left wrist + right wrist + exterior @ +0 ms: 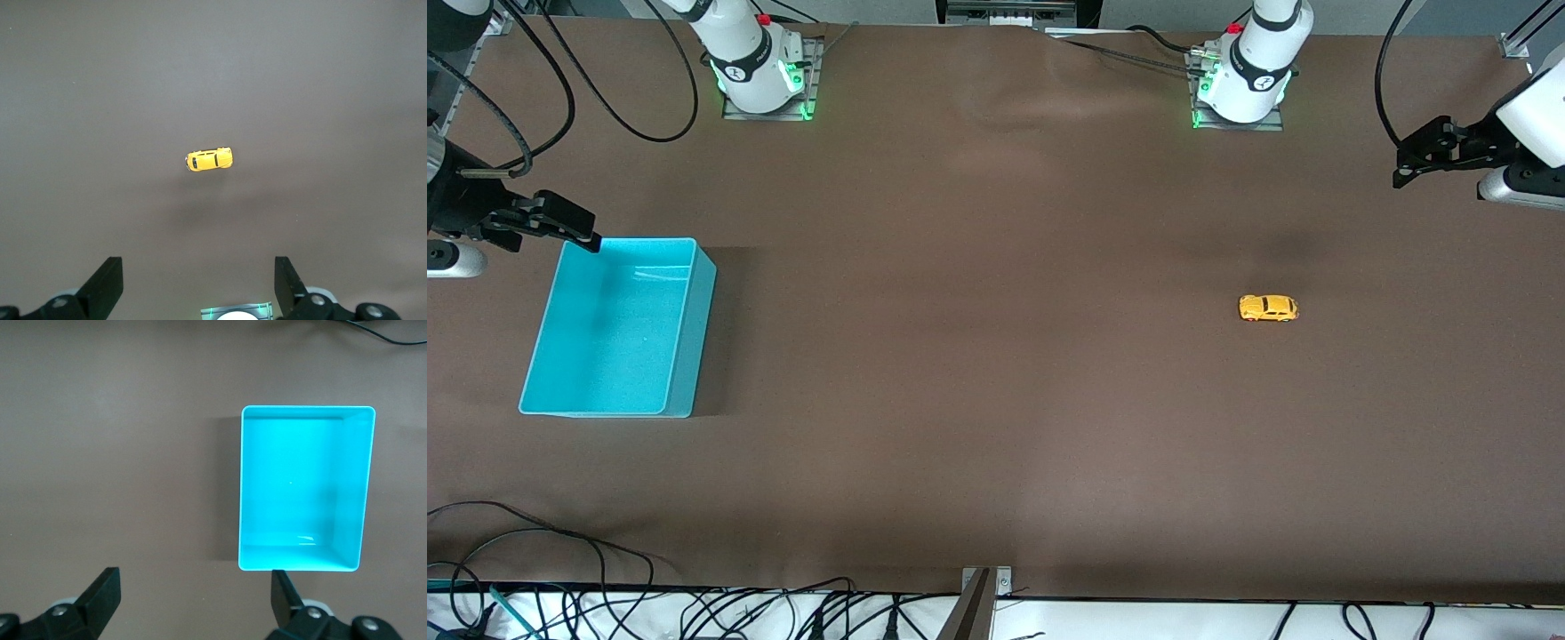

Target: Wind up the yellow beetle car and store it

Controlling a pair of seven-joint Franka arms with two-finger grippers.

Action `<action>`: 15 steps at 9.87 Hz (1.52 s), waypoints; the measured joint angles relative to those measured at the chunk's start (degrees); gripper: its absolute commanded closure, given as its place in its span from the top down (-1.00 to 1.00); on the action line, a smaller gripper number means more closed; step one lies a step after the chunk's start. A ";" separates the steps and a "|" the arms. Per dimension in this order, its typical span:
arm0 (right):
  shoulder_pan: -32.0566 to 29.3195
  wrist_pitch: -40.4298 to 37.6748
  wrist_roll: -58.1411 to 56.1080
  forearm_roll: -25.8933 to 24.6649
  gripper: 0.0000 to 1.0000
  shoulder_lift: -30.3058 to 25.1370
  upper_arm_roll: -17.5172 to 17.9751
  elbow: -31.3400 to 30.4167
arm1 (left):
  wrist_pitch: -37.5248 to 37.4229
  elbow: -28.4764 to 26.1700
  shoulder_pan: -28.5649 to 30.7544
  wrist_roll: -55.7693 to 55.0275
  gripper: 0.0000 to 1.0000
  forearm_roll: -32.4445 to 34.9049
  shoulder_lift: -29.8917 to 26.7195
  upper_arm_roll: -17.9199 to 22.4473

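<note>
The yellow beetle car (1268, 308) stands on its wheels on the brown table toward the left arm's end; it also shows in the left wrist view (209, 159). My left gripper (1412, 160) hangs open and empty high over the table's left-arm end, apart from the car; its fingers (110, 280) are spread wide. The turquoise bin (694, 329) is empty and sits toward the right arm's end; it also shows in the right wrist view (303, 410). My right gripper (574, 222) is open and empty, up in the air by the bin's corner that lies nearest the bases.
The two arm bases (760, 67) (1240, 80) stand along the table's edge farthest from the front camera. Cables (560, 551) lie along the edge nearest the front camera. Bare brown table lies between the bin and the car.
</note>
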 measured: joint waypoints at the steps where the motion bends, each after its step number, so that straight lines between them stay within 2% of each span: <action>1: 0.00 -0.13 0.00 0.01 1.00 0.00 0.00 0.00 | 0.00 0.00 0.00 0.00 1.00 0.00 0.00 0.00; 15: 0.00 -0.88 -0.01 0.01 1.00 0.00 0.00 0.00 | -0.02 0.00 0.03 0.00 1.00 0.00 0.01 0.01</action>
